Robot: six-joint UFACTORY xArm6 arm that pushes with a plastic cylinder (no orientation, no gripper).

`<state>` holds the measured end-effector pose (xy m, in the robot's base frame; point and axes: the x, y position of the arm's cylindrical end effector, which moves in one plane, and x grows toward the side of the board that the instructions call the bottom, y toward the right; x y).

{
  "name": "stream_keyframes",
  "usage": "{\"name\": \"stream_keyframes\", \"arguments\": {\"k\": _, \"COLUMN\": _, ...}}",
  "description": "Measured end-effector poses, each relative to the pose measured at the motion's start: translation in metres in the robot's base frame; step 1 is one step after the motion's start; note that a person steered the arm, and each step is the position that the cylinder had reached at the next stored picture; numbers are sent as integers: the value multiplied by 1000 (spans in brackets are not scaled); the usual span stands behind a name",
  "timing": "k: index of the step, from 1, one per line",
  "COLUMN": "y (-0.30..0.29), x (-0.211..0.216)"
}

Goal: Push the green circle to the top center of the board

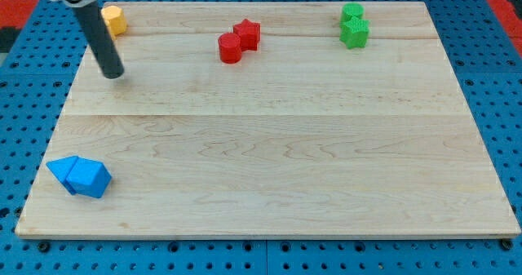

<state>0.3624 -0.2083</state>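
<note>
My tip point(114, 73) rests on the wooden board point(269, 169) near its top left corner; it is a bare rod end, with nothing to spread, press together or pinch, and it touches no block. Just beyond it, toward the view's top, sit two orange blocks point(113, 19) (the shape of one is hard to make out), partly hidden behind the rod.

Further to the view's right, near the top middle, are two red blocks touching each other: a red cylinder point(230, 48) and a red star point(247, 33).

At the top right lie two green blocks, also touching: the green circle point(352, 13) nearer the top edge and a green star point(355, 33) just below it, both well apart from my tip.

At the bottom left corner two blue blocks point(80, 176) press together, their shapes unclear.
</note>
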Motion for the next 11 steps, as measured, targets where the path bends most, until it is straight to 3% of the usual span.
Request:
{"name": "stream_keyframes", "arguments": {"k": 2, "y": 202, "x": 12}}
{"name": "stream_keyframes", "arguments": {"k": 5, "y": 382, "x": -22}}
{"name": "stream_keyframes", "arguments": {"k": 7, "y": 412, "x": -56}}
{"name": "stream_keyframes", "arguments": {"k": 9, "y": 405, "x": -110}}
{"name": "stream_keyframes", "arguments": {"k": 11, "y": 323, "x": -137}}
